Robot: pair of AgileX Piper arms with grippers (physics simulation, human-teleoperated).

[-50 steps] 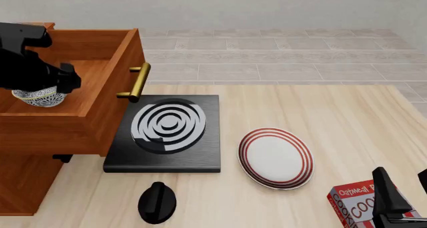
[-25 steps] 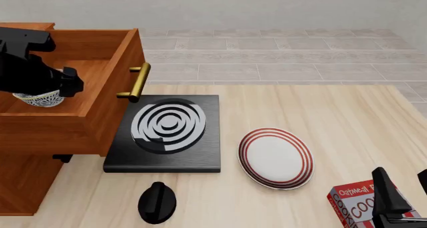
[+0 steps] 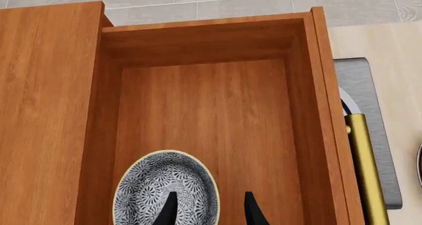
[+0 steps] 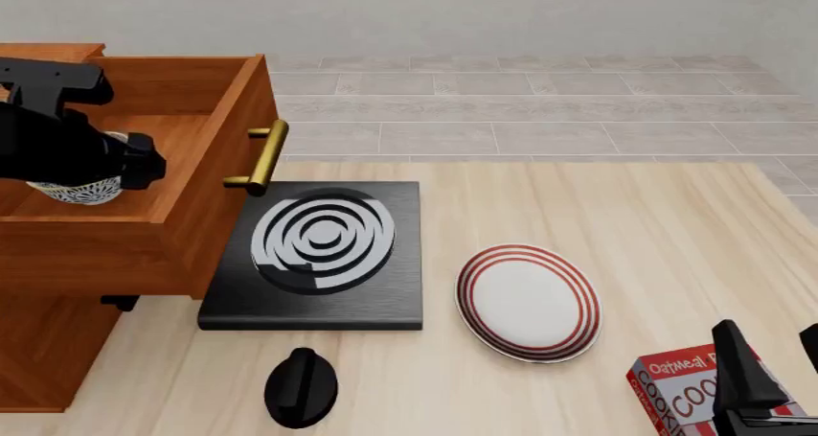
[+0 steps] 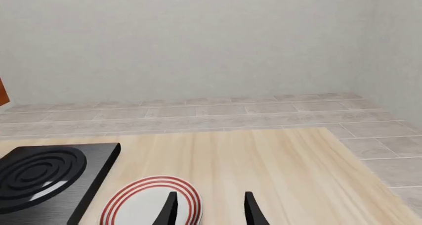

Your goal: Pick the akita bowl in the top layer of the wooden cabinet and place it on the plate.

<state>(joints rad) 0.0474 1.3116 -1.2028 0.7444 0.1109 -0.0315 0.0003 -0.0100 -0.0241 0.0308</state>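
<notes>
The small white net-patterned akita bowl [image 3: 166,189], seated inside the pulled-out reddish-brown top drawer [image 3: 204,116], is straddled at its three-o'clock rim by the left tool [image 3: 208,207], narrowly parted, nothing gripped.

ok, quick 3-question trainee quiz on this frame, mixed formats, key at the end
1. True or false: the akita bowl already sits on the plate.
2. Multiple choice: what lies directly below the open top layer's brass handle in the front view? A) the cookie box B) the black slab with white rings C) the black knob
3. Fill in: the left gripper has one finger over the bowl and the other just outside its ____.

Key
1. False: it is in the top layer of the wooden cabinet.
2. B, the black slab.
3. rim; jaws open.
</notes>
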